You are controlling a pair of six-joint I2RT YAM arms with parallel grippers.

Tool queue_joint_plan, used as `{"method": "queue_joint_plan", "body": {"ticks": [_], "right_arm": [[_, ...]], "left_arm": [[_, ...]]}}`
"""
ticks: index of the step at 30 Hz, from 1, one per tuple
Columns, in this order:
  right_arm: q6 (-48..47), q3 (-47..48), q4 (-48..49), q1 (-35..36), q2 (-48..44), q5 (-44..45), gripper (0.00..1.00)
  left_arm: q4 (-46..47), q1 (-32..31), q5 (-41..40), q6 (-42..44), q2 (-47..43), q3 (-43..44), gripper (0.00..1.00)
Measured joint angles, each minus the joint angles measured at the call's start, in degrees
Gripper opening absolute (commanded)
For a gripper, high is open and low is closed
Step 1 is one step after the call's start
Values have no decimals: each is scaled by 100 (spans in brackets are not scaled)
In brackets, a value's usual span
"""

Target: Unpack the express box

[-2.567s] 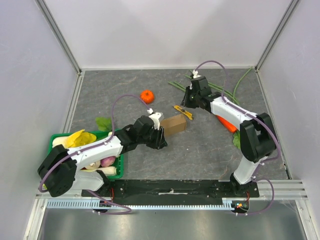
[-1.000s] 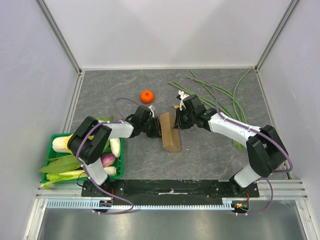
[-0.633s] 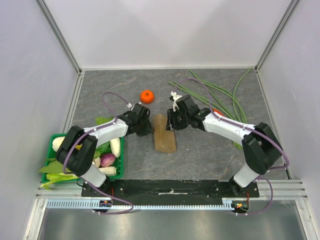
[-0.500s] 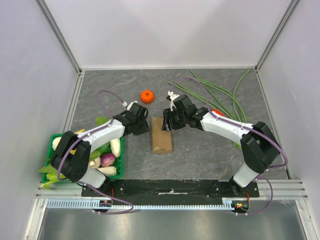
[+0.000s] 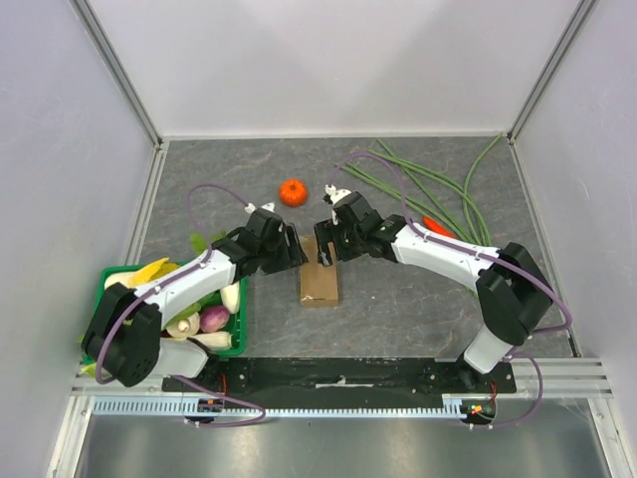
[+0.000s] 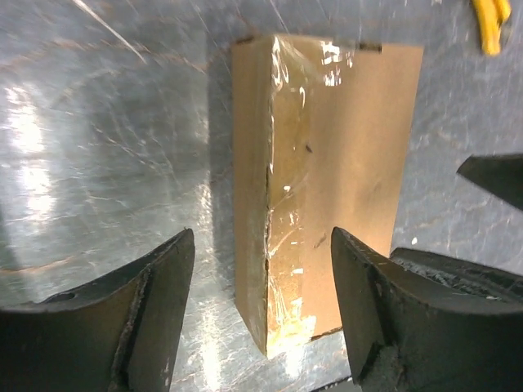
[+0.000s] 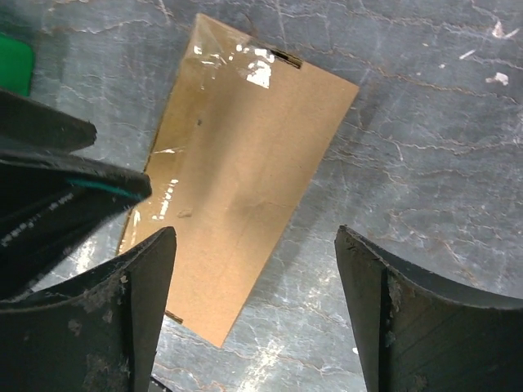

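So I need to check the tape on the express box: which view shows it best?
The left wrist view: the express box stands in the middle of the frame, glossy tape wrapping its long edge. The right wrist view shows its broad face, one edge hidden. The top external view shows it small, lying flat.
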Motion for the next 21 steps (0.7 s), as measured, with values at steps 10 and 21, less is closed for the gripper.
{"method": "queue_joint_plan", "body": {"ticks": [10, 21], "right_arm": [[192, -505, -22, 7, -24, 269, 78], [431, -955, -63, 7, -619, 844, 79]], "left_arm": [[841, 31, 1991, 323, 1014, -155, 59], [1880, 33, 3117, 26, 1523, -186, 75]]}}
